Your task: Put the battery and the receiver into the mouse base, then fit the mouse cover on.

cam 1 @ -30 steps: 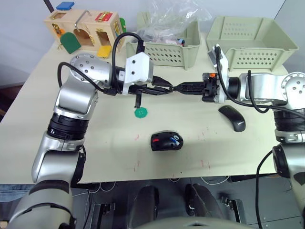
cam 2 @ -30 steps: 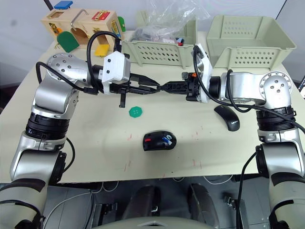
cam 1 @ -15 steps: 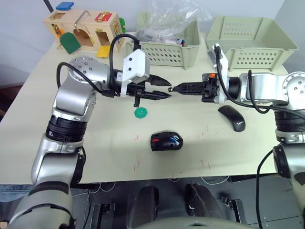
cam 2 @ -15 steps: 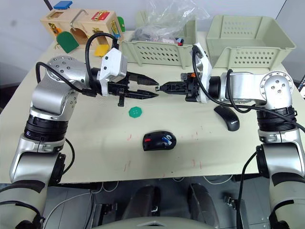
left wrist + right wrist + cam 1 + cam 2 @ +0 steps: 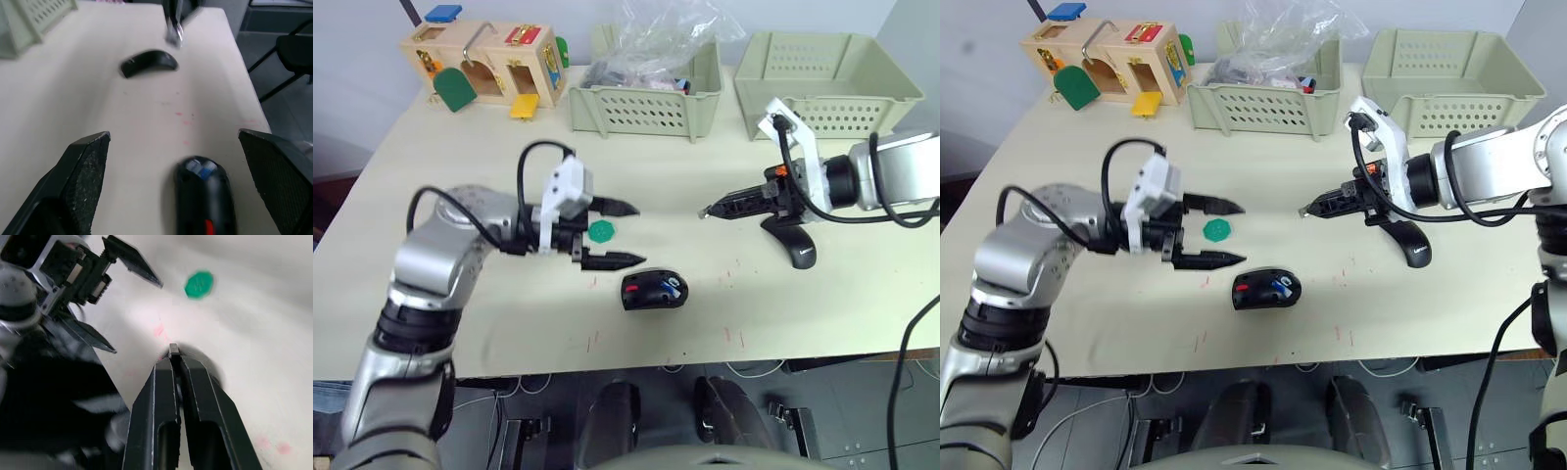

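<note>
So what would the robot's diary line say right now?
left gripper: open, by mouse base | right gripper: shut on small silvery piece | mouse cover: on table, not fitted

a flat round green disc (image 5: 602, 231) lies on the pale beige tabletop (image 5: 460, 157) between the left gripper's spread fingers. beyond both grippers, along the table's far edge, stand a wooden latch box with coloured doors (image 5: 482, 62), a pale green slotted basket holding a crumpled clear plastic bag (image 5: 646, 93), and a second pale green slotted basket (image 5: 827, 83) past the right gripper.
</note>
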### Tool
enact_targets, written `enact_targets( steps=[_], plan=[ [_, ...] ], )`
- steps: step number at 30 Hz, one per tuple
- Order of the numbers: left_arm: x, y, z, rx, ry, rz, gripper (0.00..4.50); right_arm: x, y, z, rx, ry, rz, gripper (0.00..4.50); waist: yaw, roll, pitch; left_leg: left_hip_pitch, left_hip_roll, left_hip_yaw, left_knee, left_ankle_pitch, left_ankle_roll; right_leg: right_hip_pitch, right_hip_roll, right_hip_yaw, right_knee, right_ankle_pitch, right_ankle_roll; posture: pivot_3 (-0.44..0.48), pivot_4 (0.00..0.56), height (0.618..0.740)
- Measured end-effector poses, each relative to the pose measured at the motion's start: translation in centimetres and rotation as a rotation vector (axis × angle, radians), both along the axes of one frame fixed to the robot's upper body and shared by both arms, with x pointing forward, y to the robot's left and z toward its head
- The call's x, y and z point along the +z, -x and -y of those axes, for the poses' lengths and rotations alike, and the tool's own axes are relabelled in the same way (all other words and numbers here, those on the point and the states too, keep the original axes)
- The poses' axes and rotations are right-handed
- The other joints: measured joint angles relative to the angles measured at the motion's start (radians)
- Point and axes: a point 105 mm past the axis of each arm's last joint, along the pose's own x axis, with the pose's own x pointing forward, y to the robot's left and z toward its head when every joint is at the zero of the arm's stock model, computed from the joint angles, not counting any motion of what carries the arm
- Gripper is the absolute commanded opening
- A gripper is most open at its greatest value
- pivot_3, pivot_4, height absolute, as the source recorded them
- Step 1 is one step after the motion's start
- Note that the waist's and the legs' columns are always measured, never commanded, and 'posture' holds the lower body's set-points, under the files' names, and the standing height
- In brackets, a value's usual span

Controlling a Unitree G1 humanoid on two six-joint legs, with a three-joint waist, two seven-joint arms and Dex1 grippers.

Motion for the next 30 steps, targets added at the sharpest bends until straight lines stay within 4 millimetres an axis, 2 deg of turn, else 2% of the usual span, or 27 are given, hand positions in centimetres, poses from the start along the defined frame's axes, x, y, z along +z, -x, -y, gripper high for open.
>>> enact_targets(
  steps=[2,11,14,17,27,30],
  plan=[
    [-1.6,0.3,0.1,0.002,-0.021,-0.018,4.43,0.9,0.5,-0.6,0.057,0.080,0.047,0.00,0.002,0.000,0.000,0.000,0.000,0.000,0.000,0.000,0.000,0.000,0.000,0.000,0.000,0.000,0.000,0.000,0.150,0.740],
    [-3.1,0.4,0.5,-0.011,-0.046,0.033,4.43,3.0,0.8,-2.6,0.149,0.265,0.138,0.00,0.004,0.001,0.001,-0.002,0.000,0.000,0.000,0.000,0.000,-0.002,-0.001,0.000,0.000,0.000,0.000,0.000,0.150,0.740],
    [-3.1,0.4,0.6,-0.015,-0.056,0.061,4.43,2.1,0.6,-2.8,0.179,0.394,0.153,0.00,0.003,0.001,0.001,-0.003,0.000,0.000,0.000,0.000,0.000,-0.003,0.000,0.000,0.000,0.000,0.000,0.000,0.150,0.740],
    [-3.6,0.5,1.1,-0.041,-0.077,0.074,4.43,0.1,0.7,-3.0,0.229,0.470,0.044,0.00,0.002,0.001,0.001,-0.003,-0.001,0.001,0.000,0.000,0.000,-0.003,-0.001,0.000,0.000,0.000,0.000,0.000,0.150,0.740],
    [-4.7,0.5,1.8,-0.064,-0.096,0.082,4.43,0.6,0.4,-3.9,0.277,0.488,0.021,0.00,0.003,0.002,0.001,-0.005,-0.001,0.000,0.001,0.000,0.000,-0.004,-0.001,-0.001,0.001,0.000,0.000,0.000,0.150,0.740],
    [-5.4,0.5,2.1,-0.073,-0.116,0.089,4.43,0.0,0.0,-3.9,0.270,0.501,0.018,0.00,0.003,0.002,0.001,-0.005,-0.001,0.000,0.001,0.000,0.000,-0.004,-0.001,-0.001,0.002,0.000,0.000,0.000,0.150,0.740]
  ],
)
